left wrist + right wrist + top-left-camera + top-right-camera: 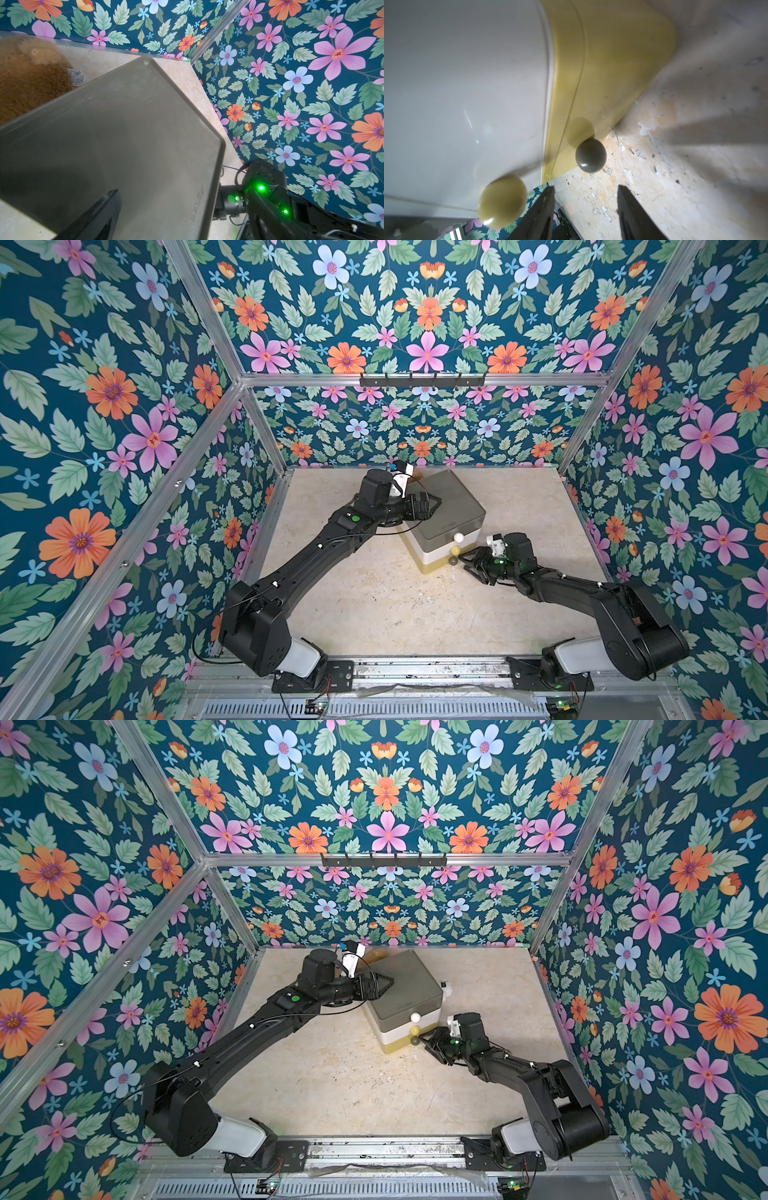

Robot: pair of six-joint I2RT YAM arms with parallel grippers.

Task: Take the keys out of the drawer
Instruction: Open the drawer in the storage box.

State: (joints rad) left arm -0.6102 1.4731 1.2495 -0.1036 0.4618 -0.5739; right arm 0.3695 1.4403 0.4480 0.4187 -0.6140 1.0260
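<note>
A small drawer unit [449, 502] stands on the table, with a grey top [124, 135], a white drawer [467, 62] and a yellow bottom drawer [608, 62]. All drawers look shut, so the keys are hidden. My right gripper [584, 191] is open and low at the unit's front. A dark knob [590, 155] on the yellow drawer sits just ahead of its fingertips, untouched. A yellow knob [502, 202] is beside it. My left gripper [436, 501] rests over the grey top's back left. Both of its fingers [99, 214] show.
A brown furry thing [27, 79] lies behind the unit by the back wall. A white knob [458, 537] tops the knob column. A black hook rail [422, 381] hangs on the back frame. Flowered walls close in three sides of the beige table [374, 605].
</note>
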